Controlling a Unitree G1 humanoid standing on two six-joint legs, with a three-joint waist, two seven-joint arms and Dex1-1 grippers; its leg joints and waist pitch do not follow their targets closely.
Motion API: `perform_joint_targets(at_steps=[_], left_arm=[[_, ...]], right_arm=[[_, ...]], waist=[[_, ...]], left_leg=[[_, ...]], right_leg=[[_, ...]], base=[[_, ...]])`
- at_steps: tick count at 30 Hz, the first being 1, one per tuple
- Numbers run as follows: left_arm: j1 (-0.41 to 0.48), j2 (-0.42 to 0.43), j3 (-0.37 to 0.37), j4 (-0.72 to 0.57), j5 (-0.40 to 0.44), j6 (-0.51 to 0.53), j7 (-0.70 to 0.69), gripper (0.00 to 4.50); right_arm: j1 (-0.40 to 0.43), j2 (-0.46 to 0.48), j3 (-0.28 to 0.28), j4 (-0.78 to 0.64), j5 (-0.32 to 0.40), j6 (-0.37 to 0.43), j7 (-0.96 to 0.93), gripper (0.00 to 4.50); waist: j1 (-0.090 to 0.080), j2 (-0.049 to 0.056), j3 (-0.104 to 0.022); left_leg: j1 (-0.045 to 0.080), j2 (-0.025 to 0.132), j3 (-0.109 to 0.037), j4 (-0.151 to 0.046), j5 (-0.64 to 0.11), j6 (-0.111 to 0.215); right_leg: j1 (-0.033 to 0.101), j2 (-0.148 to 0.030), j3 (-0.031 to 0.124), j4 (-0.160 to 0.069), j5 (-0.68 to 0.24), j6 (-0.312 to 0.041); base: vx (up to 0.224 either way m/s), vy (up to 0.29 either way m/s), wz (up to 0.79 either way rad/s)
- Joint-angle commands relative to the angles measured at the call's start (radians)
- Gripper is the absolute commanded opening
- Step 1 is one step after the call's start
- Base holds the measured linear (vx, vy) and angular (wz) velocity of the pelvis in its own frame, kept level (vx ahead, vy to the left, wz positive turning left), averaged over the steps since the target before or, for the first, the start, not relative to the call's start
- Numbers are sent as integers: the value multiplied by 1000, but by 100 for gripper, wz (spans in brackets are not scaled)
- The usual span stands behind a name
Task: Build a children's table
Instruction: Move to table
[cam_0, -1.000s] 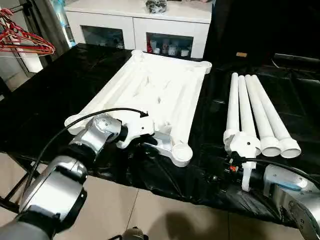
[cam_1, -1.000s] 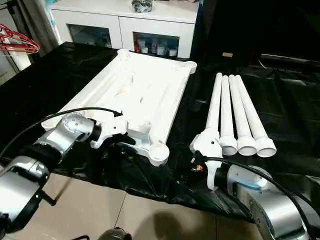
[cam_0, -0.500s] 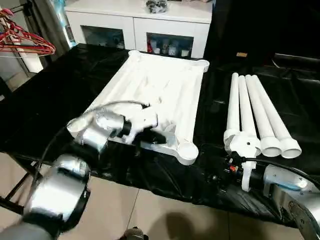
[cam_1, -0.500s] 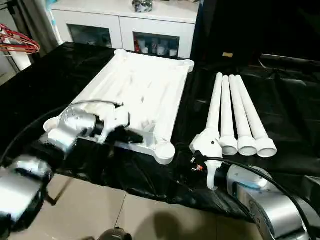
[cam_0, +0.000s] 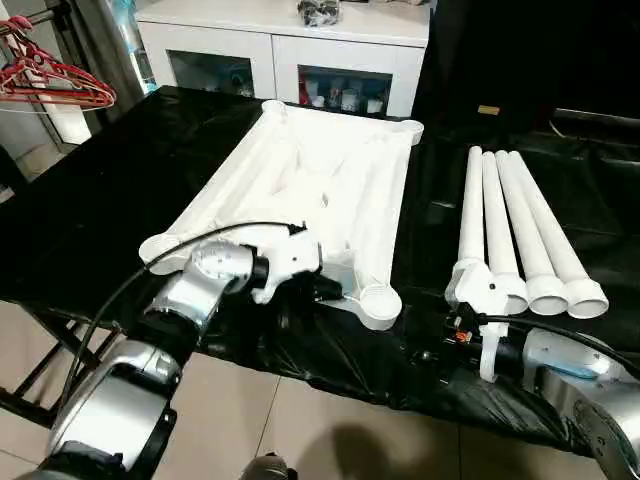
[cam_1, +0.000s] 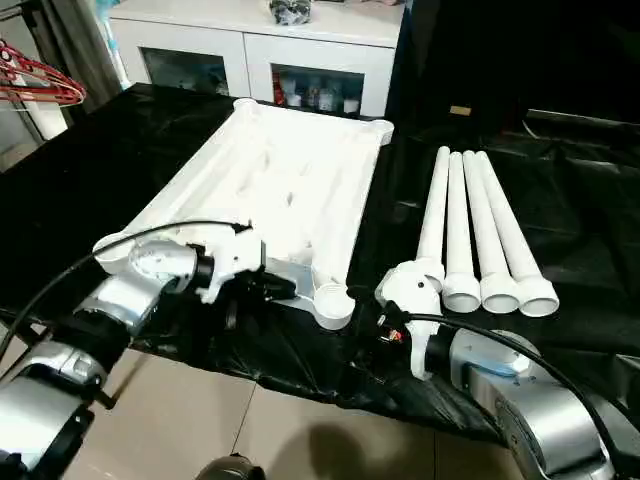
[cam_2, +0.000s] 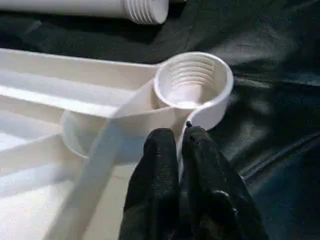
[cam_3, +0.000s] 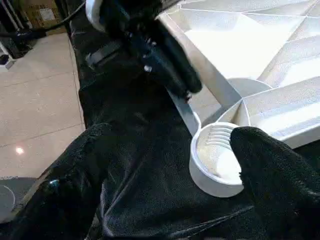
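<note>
The children's table top (cam_0: 330, 180) lies upside down on the black-covered bench, ribs up, with round sockets at its corners. Four white legs (cam_0: 520, 225) lie side by side to its right. My left gripper (cam_2: 180, 145) is at the top's near edge, beside the near right socket (cam_2: 192, 82). Its fingers are shut on the thin rim there. My right gripper (cam_3: 170, 190) stands open low at the bench's front edge, just right of that same socket (cam_3: 215, 160), with nothing between its fingers.
A black sheet (cam_0: 120, 170) covers the bench, and tiled floor lies below its front edge. A white cabinet (cam_0: 290, 40) with glass doors stands behind. Red hangers (cam_0: 50, 85) hang at the far left. One leg's threaded end (cam_2: 145, 9) lies beyond the socket.
My left gripper has shifted right along the near rim and closed on it. The top's near end has swung slightly right. The right arm has stayed still.
</note>
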Motion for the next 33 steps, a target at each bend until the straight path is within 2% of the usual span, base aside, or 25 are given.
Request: perform_joint_targets(at_steps=[1,2,3,4,6,7,8,10,14,15,17,20,21,24,25,26,28,33], left_arm=[[-26,5,6,16,9,-27,-5,73],[-38,6,2,36,16,-35,-13,79],[-45,7,0,46,20,-34,-20,98],[-53,7,-4,63,25,-33,-26,98],[-69,5,-15,97,36,-33,-40,113],[-72,5,-17,103,38,-35,-42,118],[-79,4,-20,120,43,-38,-43,126],[-88,3,-23,141,50,-49,-38,147],[-123,-4,-19,221,58,-60,-55,147],[-131,-5,-21,239,67,-67,-50,147],[-143,-8,-26,270,84,-78,-37,147],[-154,-15,-36,308,108,-88,-9,147],[-154,-16,-37,311,110,-88,-9,147],[-162,-24,-45,343,128,-98,-4,147],[-164,-27,-44,349,129,-97,-4,119],[-168,-33,-42,363,135,-97,-5,119],[-170,-35,-43,369,141,-96,-5,111],[-180,-38,-42,392,150,-84,-15,71]], right_arm=[[-6,-1,-3,-6,0,2,1,409],[-2,-2,-3,-7,1,2,1,409],[0,-3,-3,-7,2,1,0,409],[4,-4,-6,-8,3,2,-1,409],[9,-7,-11,-9,3,2,-2,409],[10,-8,-12,-9,3,2,-3,409],[14,-10,-15,-11,3,2,-4,409],[18,-12,-19,-14,4,3,-5,409],[38,-14,-37,-30,11,11,-16,409],[42,-16,-39,-33,10,11,-17,409],[49,-20,-40,-36,7,9,-20,409],[59,-21,-41,-43,6,8,-24,409],[60,-21,-42,-44,6,8,-24,409],[68,-20,-44,-51,5,8,-30,409],[70,-19,-43,-53,4,7,-31,409],[75,-21,-42,-58,3,7,-34,409],[78,-22,-41,-61,3,7,-34,409],[87,-27,-43,-69,2,7,-37,409]], waist=[[0,-5,-55],[2,3,-57],[1,-2,-57],[1,5,-57],[0,1,-58],[2,11,-59],[0,4,-59],[1,16,-59],[1,18,-61],[2,24,-60],[0,20,-59],[0,29,-60],[0,27,-59],[-1,31,-61],[-2,33,-61],[-2,36,-61],[-3,33,-60],[-4,34,-61]], left_leg=[[23,95,-42,-69,-210,16],[24,94,-43,-67,-208,12],[22,94,-43,-66,-203,12],[23,93,-43,-66,-202,12],[24,94,-43,-66,-202,10],[24,94,-45,-66,-205,7],[24,95,-44,-66,-210,7],[23,94,-45,-64,-208,7],[25,94,-44,-63,-208,9],[24,93,-45,-62,-208,9],[23,91,-43,-61,-205,14],[20,90,-43,-58,-191,24],[20,90,-43,-58,-188,26],[19,91,-44,-57,-180,33],[19,91,-44,-58,-183,33],[20,91,-45,-59,-191,30],[21,93,-45,-60,-201,29],[20,93,-45,-58,-189,32]], right_leg=[[28,-140,71,-91,-63,-113],[29,-142,71,-89,-56,-113],[32,-141,71,-89,-39,-110],[30,-139,71,-90,-36,-109],[31,-139,70,-88,-24,-107],[30,-139,70,-87,-22,-109],[32,-140,71,-89,-15,-111],[32,-139,70,-87,-5,-118],[34,-138,70,-88,18,-119],[34,-137,70,-87,16,-123],[35,-137,70,-90,-3,-120],[37,-137,70,-93,-27,-111],[36,-136,70,-93,-27,-109],[36,-136,70,-92,-7,-106],[36,-136,69,-92,-8,-109],[35,-136,68,-93,-21,-112],[36,-138,70,-96,-36,-114],[36,-138,70,-93,-13,-118]], base=[[0,0,0],[0,0,0],[0,0,0],[0,0,0],[0,0,0],[0,0,0],[0,0,0],[0,0,0],[0,0,0],[0,0,0],[0,0,0],[0,0,0],[0,0,0],[0,0,0],[0,0,0],[0,0,0],[0,0,0],[0,0,0]])
